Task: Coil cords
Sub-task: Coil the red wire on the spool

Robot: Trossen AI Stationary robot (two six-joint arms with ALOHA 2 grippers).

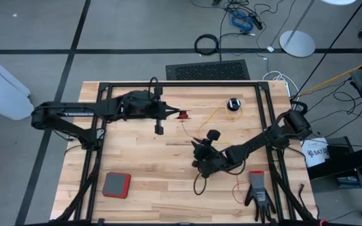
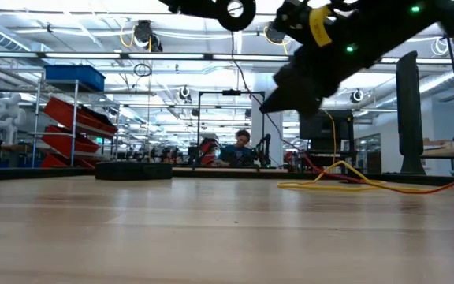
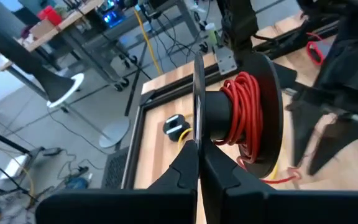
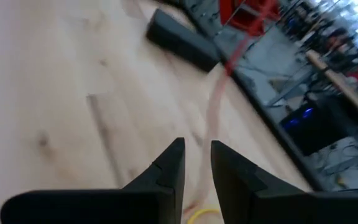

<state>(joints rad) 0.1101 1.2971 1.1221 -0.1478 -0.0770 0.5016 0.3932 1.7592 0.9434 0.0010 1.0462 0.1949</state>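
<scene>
Over the desk middle, toward the far edge, the left tool was clenched on the thin flange of the red-cord reel and held it off the surface. Reel sat edge-on to the wrist camera. Reddish-orange cord was wound on its hub in several turns, with a loose strand hanging off the lower side.

Right arm came in from the right edge, and the right tool sat near the desk middle, a little toward the near edge, tipped well over toward level, pointing left and toward the far edge. Fingers stood slightly apart. A blurred reddish strand ran through the gap, and I couldn't tell if it was pinched or just passing through.

Second reel lay flat on the desk toward the far-right corner, well apart from both tools. Yellow cord trailed from it in a loose curve toward the desk middle. Low view showed yellow and reddish strands lying slack on the surface together.

Also on the desk:
- red-and-grey pad near the near-left corner
- black glove at the near edge, right side, with a bit of reddish strand just beside it
</scene>
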